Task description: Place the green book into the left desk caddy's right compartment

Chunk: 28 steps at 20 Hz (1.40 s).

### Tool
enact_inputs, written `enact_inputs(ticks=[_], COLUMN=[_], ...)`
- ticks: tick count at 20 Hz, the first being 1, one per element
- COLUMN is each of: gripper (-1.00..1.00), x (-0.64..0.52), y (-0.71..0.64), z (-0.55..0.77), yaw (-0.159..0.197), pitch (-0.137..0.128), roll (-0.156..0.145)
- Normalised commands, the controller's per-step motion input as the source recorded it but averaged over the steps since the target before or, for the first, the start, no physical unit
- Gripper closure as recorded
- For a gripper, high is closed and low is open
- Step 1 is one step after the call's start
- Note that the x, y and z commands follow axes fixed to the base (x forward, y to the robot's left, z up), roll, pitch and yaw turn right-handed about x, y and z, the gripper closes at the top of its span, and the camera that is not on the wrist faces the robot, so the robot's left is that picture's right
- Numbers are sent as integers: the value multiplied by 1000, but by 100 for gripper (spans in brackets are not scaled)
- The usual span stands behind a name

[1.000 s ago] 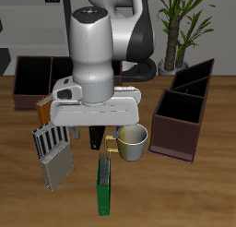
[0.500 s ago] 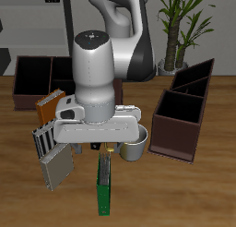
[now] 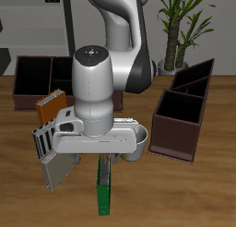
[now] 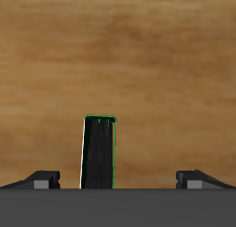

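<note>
- The gripper (image 3: 104,162) is hanging directly over the green book (image 3: 104,192), its fingers mostly hidden behind the arm's large white wrist housing in the exterior view.
- In the wrist view, the gripper (image 4: 118,180) is showing two fingertips (image 4: 44,178) set wide apart, with the green book showing between them; the jaws are standing spread and are holding nothing.
- The book (image 4: 99,152) is lying on the wooden table (image 4: 175,74), seen in the wrist view as a dark cover face edged in bright green, apart from both fingertips and nearer one of them.
- In the exterior view the book is resting on its thin edge near the table's (image 3: 198,189) front edge, running front to back, just in front of the mug (image 3: 136,148).
- The mug, pale grey, is sitting just behind the book and is being partly covered by the wrist housing.
- The left caddy (image 3: 187,110), a dark reddish-brown open-top box, is standing beside the mug, farther back than the book and well apart from it; a divider is splitting it into bins.
- A second dark caddy (image 3: 34,78) is standing on the far side of the arm from the mug, toward the table's back.
- An orange book (image 3: 50,105) is leaning just in front of that second caddy.
- A grey book and a black-and-white striped book are standing beside the green book, on the side away from the mug.
- A potted plant (image 3: 180,23) is standing behind the left caddy.
</note>
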Motion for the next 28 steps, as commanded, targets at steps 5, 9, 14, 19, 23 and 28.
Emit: enact_inputs(ticks=[5,9,14,19,23,28], gripper=[-100,-100,-100,-100,100,100], x=[89,83,77,-3,-28,-74], y=[161,95,28,-9,-6,-26], z=[-59,-84,-246,-325,-350,-148], yaw=[11,-4,-2,8,-27,-14], pitch=[36,28,28,43,65,26], roll=[14,4,-2,5,14,-12])
